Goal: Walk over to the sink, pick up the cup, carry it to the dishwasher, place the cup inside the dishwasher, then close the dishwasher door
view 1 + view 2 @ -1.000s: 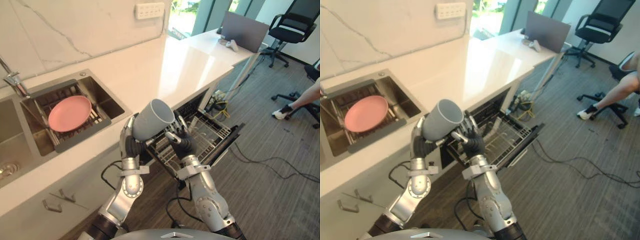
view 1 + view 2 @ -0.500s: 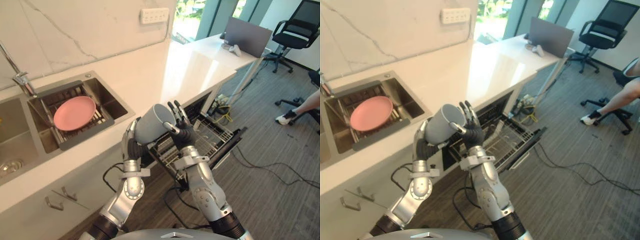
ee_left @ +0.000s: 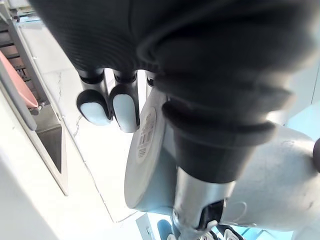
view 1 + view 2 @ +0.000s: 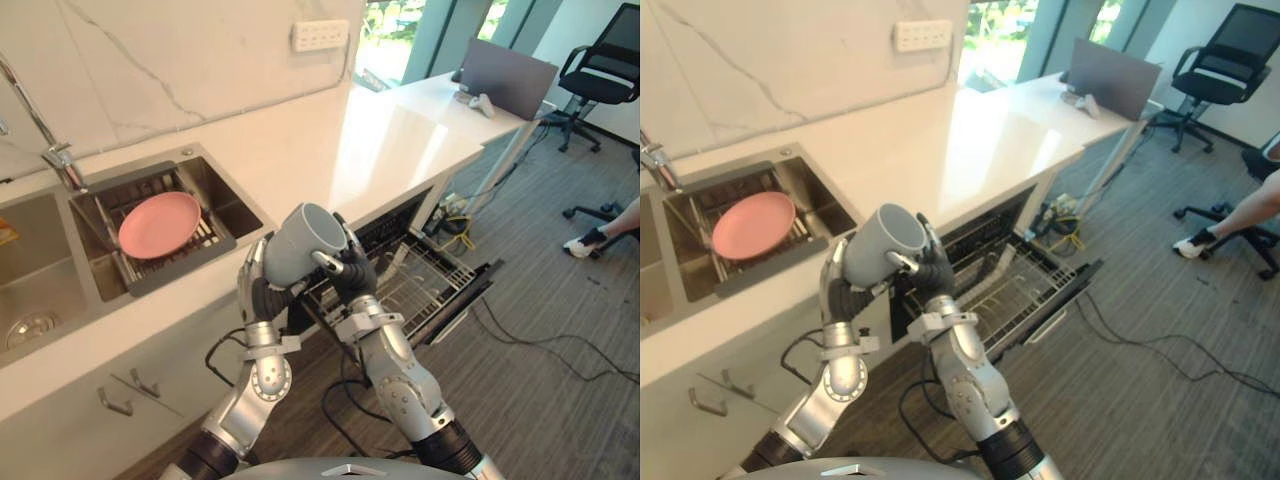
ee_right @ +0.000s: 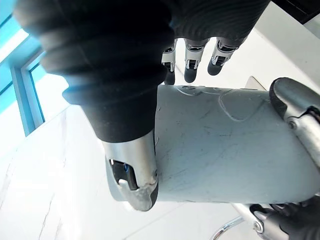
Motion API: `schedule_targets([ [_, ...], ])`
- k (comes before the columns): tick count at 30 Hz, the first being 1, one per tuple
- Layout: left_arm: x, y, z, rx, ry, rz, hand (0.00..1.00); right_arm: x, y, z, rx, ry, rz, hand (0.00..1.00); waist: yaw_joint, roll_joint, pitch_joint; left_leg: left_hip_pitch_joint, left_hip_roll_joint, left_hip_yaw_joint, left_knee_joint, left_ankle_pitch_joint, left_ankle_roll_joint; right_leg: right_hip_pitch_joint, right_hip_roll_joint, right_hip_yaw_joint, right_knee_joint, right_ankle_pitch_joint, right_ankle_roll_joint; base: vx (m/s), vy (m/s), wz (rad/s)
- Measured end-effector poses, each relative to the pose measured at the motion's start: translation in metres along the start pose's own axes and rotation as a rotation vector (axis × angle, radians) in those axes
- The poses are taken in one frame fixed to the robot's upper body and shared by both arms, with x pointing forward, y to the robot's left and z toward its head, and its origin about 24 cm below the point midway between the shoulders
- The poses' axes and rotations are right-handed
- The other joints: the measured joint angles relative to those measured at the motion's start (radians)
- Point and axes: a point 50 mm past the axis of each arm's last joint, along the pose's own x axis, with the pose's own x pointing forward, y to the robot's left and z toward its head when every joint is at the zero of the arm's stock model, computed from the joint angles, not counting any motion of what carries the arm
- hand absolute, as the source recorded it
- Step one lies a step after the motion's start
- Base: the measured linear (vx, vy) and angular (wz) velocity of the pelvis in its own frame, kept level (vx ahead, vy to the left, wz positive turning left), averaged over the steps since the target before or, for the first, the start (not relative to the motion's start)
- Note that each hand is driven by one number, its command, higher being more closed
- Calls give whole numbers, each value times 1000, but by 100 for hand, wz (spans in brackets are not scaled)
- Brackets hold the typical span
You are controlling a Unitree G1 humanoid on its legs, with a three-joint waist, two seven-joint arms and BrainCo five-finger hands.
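Left hand, fingers curled round grey cup (image 4: 300, 245), and right hand, open at the cup, near open dishwasher rack (image 4: 425, 282)

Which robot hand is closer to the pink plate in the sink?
Left. The left robot hand holds the cup on the side toward the plate; the right robot hand is open at the cup's far side, above the dishwasher rack.

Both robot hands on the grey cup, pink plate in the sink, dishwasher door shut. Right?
No: the dishwasher door is open, rack pulled out, as the left eye view shows. The left robot hand and right robot hand are on the grey cup, and the pink plate is in the sink.
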Motion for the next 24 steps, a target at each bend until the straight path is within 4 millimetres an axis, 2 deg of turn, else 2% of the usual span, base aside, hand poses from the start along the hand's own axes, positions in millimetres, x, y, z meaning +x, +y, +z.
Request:
schedule_targets([
  [8,10,8,6,5,-19,101,100,1,-2,-7,-2,29,-25,0,3,0,-4,3,0,11,1,1,0,-2,0,14,-3,6,-6,-31,-2,-5],
  [16,13,5,11,-10,-29,102,100,12,7,0,4,0,-21,0,7,0,-4,3,0,10,0,2,1,0,0,11,-7,9,-6,0,0,0],
  [24,12,2,13,-22,-23,84,100,13,10,-1,20,-3,-33,0,16,3,-10,0,-4,-5,0,4,1,14,-1,-8,-24,15,2,2,-5,5],
])
